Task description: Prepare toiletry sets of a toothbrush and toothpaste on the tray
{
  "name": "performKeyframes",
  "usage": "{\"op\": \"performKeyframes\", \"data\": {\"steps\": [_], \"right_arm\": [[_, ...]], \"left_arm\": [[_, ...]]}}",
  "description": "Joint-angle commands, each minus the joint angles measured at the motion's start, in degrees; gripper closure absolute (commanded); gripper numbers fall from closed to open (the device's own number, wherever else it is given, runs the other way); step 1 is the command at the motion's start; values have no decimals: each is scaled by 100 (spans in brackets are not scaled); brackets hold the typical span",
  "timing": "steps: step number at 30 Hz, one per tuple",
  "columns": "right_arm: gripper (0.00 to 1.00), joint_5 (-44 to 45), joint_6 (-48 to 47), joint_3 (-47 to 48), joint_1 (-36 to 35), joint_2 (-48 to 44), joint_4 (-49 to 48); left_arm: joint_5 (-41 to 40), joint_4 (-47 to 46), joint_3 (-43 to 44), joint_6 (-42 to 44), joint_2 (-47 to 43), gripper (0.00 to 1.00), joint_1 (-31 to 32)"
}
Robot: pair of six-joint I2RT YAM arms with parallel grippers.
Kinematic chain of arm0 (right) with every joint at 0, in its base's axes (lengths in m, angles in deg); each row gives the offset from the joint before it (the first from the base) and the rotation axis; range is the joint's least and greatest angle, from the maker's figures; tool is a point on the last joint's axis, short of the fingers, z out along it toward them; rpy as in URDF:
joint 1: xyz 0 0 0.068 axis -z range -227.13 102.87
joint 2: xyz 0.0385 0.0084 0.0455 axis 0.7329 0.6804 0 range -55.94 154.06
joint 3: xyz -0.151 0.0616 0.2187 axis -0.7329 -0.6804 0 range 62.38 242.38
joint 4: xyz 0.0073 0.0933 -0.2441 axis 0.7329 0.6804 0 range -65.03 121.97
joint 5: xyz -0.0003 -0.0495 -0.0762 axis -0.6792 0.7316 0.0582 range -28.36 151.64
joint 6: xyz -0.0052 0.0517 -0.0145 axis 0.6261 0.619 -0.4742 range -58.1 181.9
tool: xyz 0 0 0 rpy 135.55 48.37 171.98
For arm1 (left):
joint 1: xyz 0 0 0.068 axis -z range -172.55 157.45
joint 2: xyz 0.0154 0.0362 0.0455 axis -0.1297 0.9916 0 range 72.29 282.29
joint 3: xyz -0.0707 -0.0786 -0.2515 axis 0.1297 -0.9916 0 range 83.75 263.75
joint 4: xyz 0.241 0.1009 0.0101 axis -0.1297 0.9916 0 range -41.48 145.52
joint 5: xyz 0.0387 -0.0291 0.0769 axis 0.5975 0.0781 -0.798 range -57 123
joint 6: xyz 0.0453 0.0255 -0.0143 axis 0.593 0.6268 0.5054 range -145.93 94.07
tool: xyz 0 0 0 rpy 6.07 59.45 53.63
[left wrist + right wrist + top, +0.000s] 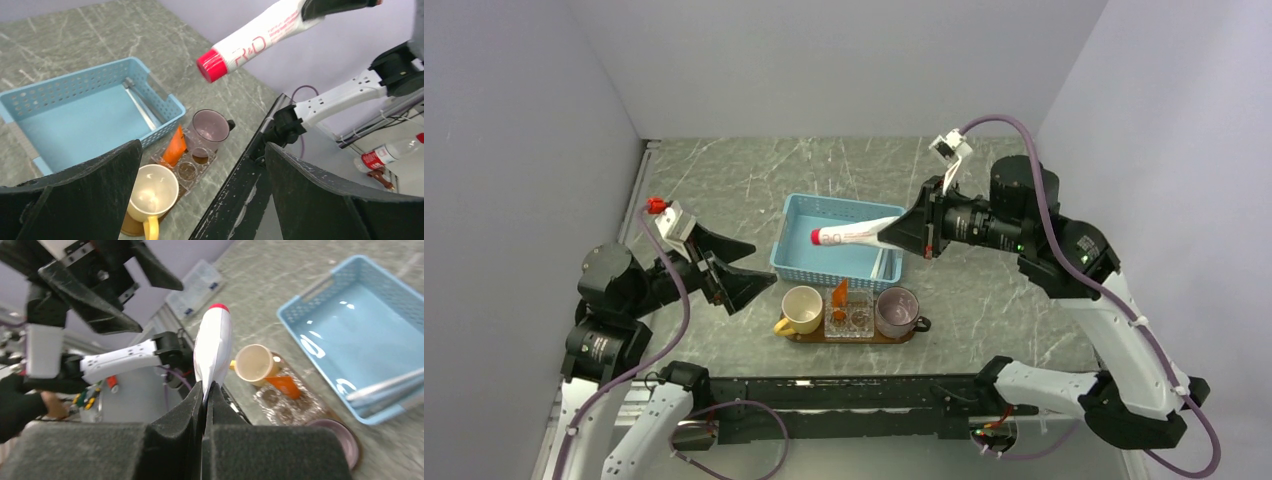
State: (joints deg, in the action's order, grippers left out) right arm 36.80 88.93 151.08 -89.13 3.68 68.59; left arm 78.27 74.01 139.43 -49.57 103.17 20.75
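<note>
My right gripper is shut on the flat end of a white tube with a red cap and holds it level above the blue basket. The tube also shows in the right wrist view and the left wrist view. An orange tube stands in a clear holder on the brown oval tray. Thin pale brushes lie in the basket along its right wall. My left gripper is open and empty, left of the tray.
A yellow mug stands on the tray's left end and a purple mug on its right end. The basket sits just behind the tray. Grey walls close in both sides and the back. A black rail runs along the near edge.
</note>
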Motion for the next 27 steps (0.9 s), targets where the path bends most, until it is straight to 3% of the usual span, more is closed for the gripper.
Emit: {"op": "performKeyframes", "data": {"steps": [1,5,12,18,27], "right_arm": [[100,1359,-723,1302,3,468,1729],[100,2129,-899,1938,6,943,2502],[100,2738,-1062,2521,-16,1654,3479],[100,2598,-1058,2329,-112,1980,3608],[100,2633,-870,2220,-797,2356,3879]], "left_arm": [[-474,572,259,602,173,1,-25],[-782,779,127,876,234,0,-29],[-1194,1026,10,1028,420,0,-10],[-1715,1340,262,1096,990,1,293],[-2358,1507,306,1121,1522,1,481]]}}
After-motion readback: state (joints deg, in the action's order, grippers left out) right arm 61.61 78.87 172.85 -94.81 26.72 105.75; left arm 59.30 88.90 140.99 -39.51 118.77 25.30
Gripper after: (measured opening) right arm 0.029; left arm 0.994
